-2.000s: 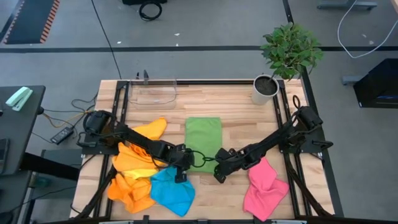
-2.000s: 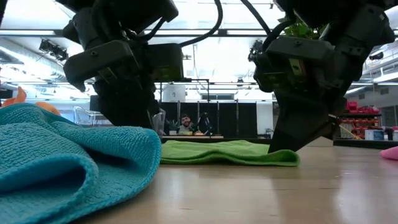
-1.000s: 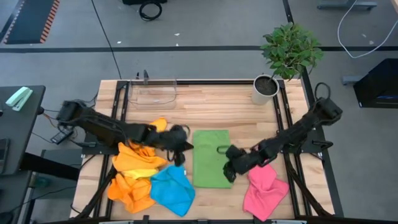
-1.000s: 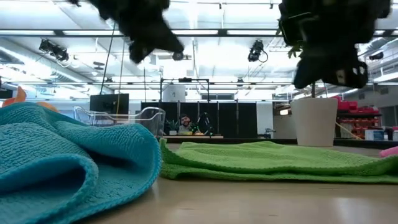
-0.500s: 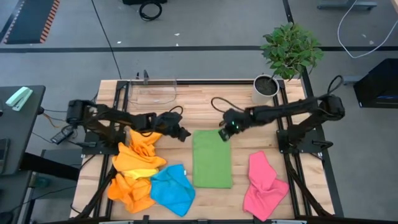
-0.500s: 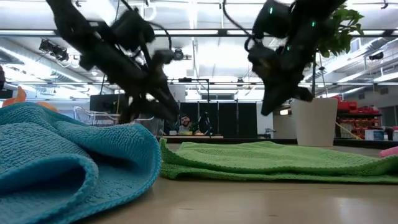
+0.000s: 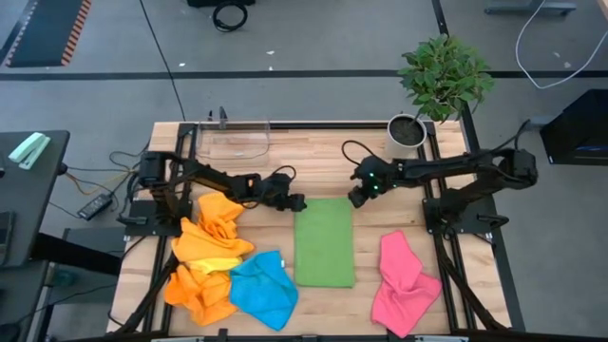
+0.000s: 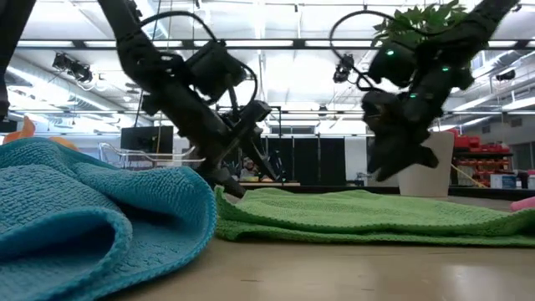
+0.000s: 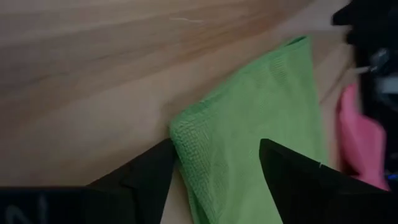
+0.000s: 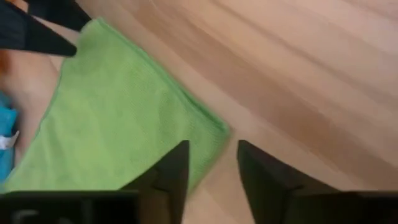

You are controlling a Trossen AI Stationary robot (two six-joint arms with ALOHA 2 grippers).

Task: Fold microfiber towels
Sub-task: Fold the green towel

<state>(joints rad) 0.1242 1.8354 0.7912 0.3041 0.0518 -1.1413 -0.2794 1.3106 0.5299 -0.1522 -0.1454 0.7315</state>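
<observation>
A green towel (image 7: pixel 324 243), folded into a long strip, lies flat in the middle of the table. My left gripper (image 7: pixel 296 202) is at its far left corner (image 9: pixel 181 127), low over the wood. It is open, with one finger on each side of that corner. My right gripper (image 7: pixel 356 198) hovers open just above the far right corner (image 10: pixel 219 130), and the low view shows it clear of the cloth (image 8: pixel 368 213). Orange and yellow towels (image 7: pixel 211 249), a blue towel (image 7: pixel 262 290) and a pink towel (image 7: pixel 404 281) lie crumpled near the front edge. My left gripper stands slanting down from the table's left over the green towel's far left corner (image 9: pixel 177 134). One finger (image 9: pixel 149 174) is right beside the cloth's edge. Whether it touches the cloth I cannot tell. The towel lies flat on the table.
A clear plastic tray (image 7: pixel 233 141) stands at the far left and a potted plant (image 7: pixel 408 133) at the far right. Bare wood lies between them, beyond the green towel. In the low view the blue towel (image 8: pixel 100 226) bulks large on the near left.
My right gripper has swung from beside the towel's near right part toward the table's far edge, to the far right corner. My left gripper has moved toward the table's far edge, to the far left corner, rolling as it went. The green towel has moved toward the table's front edge and slightly right.
</observation>
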